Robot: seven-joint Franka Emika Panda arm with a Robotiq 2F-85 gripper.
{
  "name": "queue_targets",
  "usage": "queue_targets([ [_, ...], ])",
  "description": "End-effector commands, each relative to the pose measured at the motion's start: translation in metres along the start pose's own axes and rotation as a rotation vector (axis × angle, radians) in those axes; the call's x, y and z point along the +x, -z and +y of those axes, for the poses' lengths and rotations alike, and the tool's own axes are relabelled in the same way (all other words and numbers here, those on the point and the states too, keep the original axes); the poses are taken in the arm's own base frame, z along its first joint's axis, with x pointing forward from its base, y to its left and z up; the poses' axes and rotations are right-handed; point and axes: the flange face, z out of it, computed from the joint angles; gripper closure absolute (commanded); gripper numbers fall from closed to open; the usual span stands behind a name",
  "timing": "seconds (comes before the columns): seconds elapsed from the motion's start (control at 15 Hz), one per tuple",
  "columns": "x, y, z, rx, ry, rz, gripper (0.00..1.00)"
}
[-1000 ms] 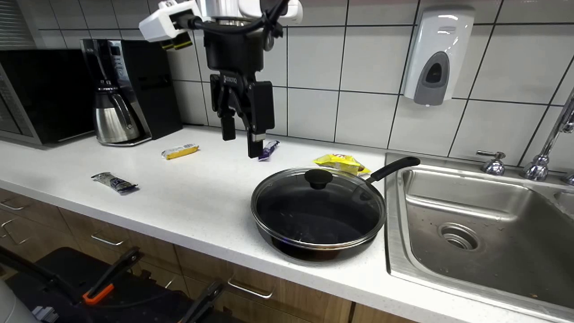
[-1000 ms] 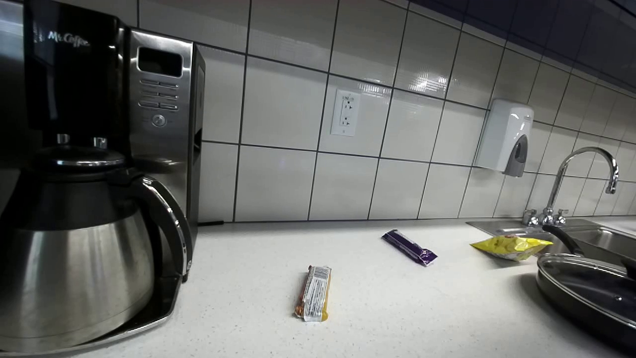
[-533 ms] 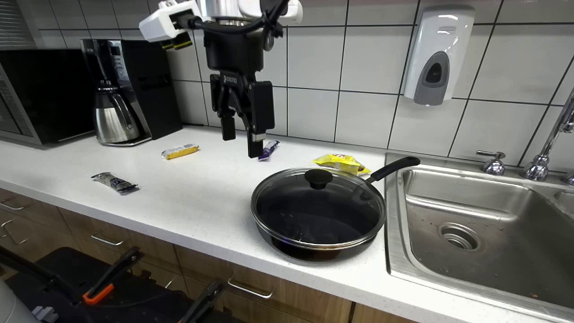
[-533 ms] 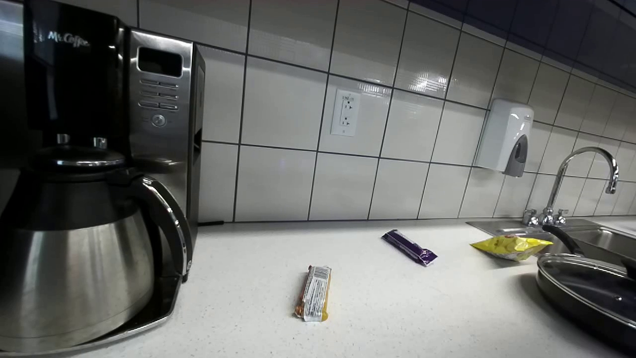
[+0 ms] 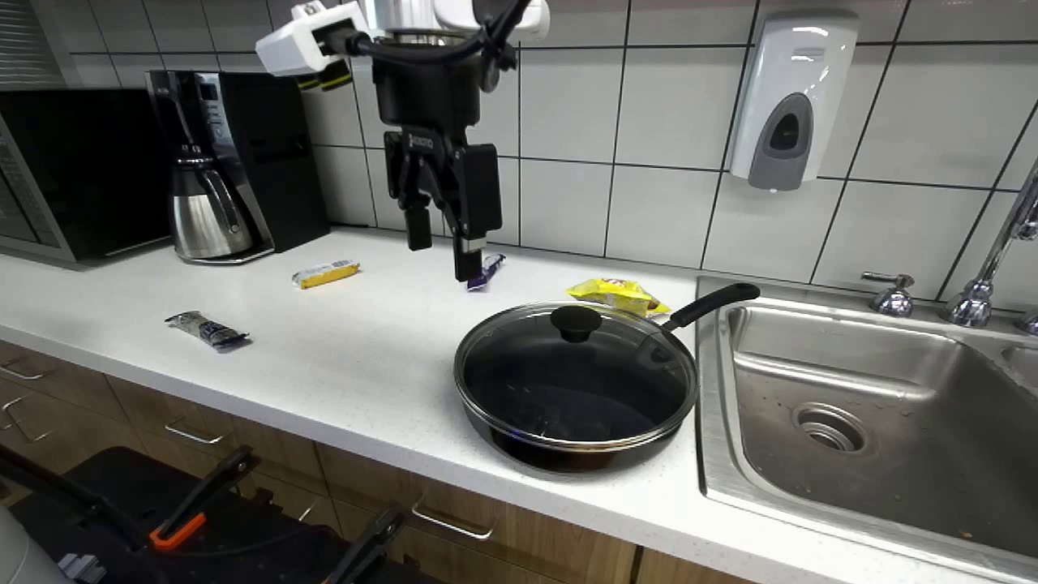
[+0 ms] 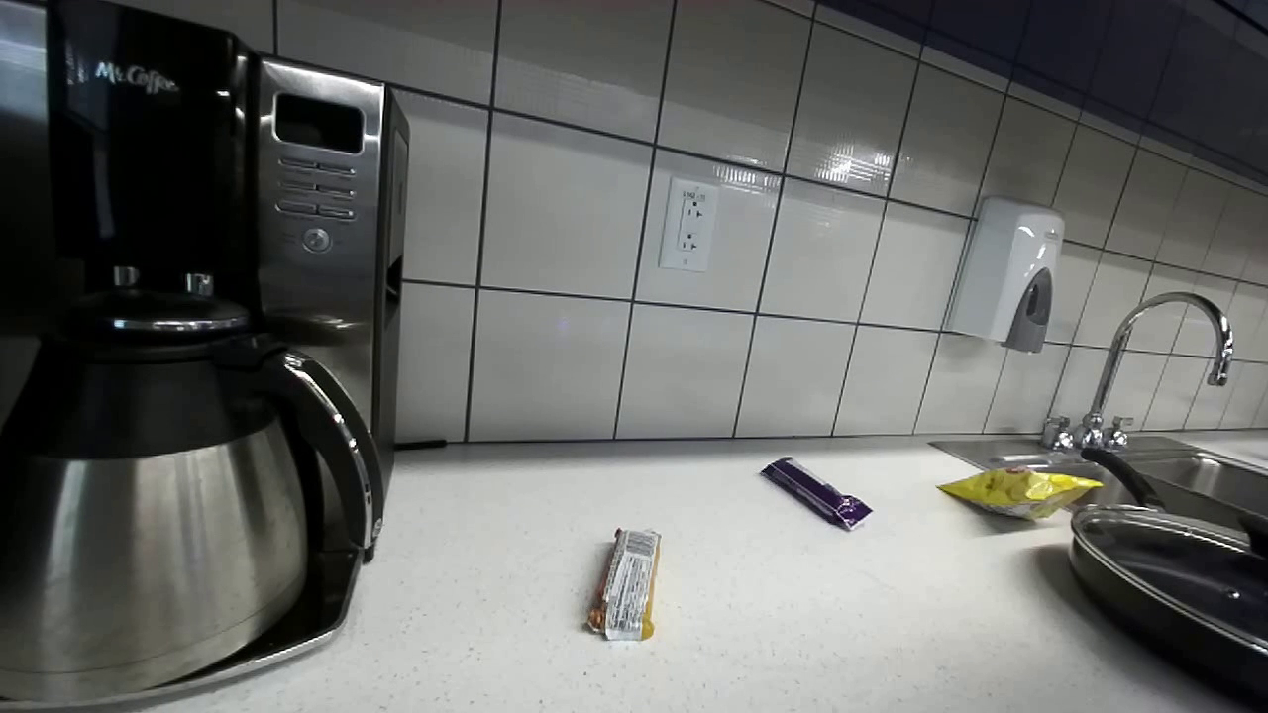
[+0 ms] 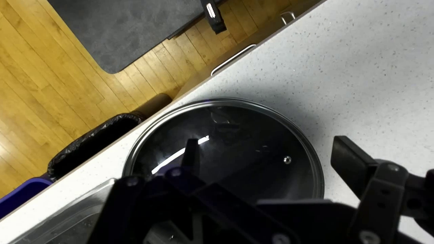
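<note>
My gripper [image 5: 443,250] is open and empty, held above the white counter in an exterior view. It touches nothing. Its fingers also show in the wrist view [image 7: 266,145], over and beside a black pan's glass lid [image 7: 237,145]. The black pan [image 5: 568,458] with its lid sits on the counter; it also shows in an exterior view [image 6: 1149,619]. The lid's black knob [image 5: 576,322] stands upright; in the wrist view I cannot make it out behind the gripper. A purple wrapped bar [image 5: 488,272] lies behind the gripper. A yellow bag [image 5: 612,294] lies behind the pan.
A yellow-and-white bar [image 5: 326,274] and a dark wrapped bar [image 5: 208,329] lie on the counter's left. A coffee maker [image 5: 268,162] and microwave [image 5: 81,170] stand behind. A steel sink [image 5: 924,454] is right of the pan. A soap dispenser [image 5: 799,97] hangs on the wall.
My gripper has shifted very slightly right and up in an exterior view. It stays open. The pan, the bars and the bag have not moved.
</note>
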Motion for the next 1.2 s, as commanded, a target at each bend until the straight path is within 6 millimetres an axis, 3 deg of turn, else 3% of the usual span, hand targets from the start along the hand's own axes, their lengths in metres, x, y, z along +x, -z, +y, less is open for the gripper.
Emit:
queue_targets([
  [0.0, 0.015, 0.006, 0.013, 0.000, 0.010, 0.077, 0.00],
  [0.47, 0.055, -0.005, 0.036, 0.053, -0.031, 0.165, 0.00],
  [1.13, 0.108, -0.035, 0.033, 0.030, 0.047, 0.080, 0.00],
])
